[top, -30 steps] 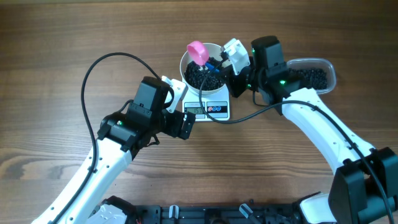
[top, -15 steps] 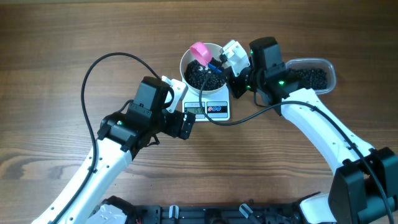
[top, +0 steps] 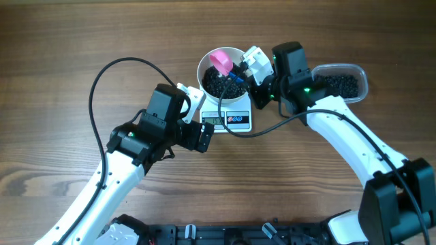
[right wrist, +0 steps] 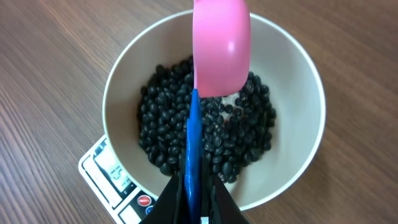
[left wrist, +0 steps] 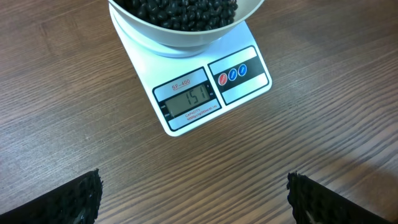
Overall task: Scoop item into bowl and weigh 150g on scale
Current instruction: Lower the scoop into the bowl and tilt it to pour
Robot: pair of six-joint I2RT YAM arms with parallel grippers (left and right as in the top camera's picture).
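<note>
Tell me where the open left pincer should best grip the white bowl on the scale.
Probably the bowl's left rim, from above, with one finger on each side of the thin wall. The scoop held in the right pincer occupies the right side.

— Centre of the view?
— A white bowl [right wrist: 121,106], seen from above, with black beans [right wrist: 168,130] loose across the bottom and bare white wall all round.
— Over the bowl?
— A pink scoop [right wrist: 221,46], lying across the far rim and the beans' upper edge, joined to a thin blue handle [right wrist: 194,143] running straight down the frame.
— Gripped how?
— Pinched between the two black fingers [right wrist: 171,200] of the right pincer [right wrist: 194,186], closed tight at the bottom edge.
— Under the bowl?
— The white scale [right wrist: 99,163], seen only as a corner at lower left, with part of the display [right wrist: 116,169] and a red button [right wrist: 144,200]. Digits unreadable. Brown wood-grain worktop [right wrist: 50,56] elsewhere.
</note>
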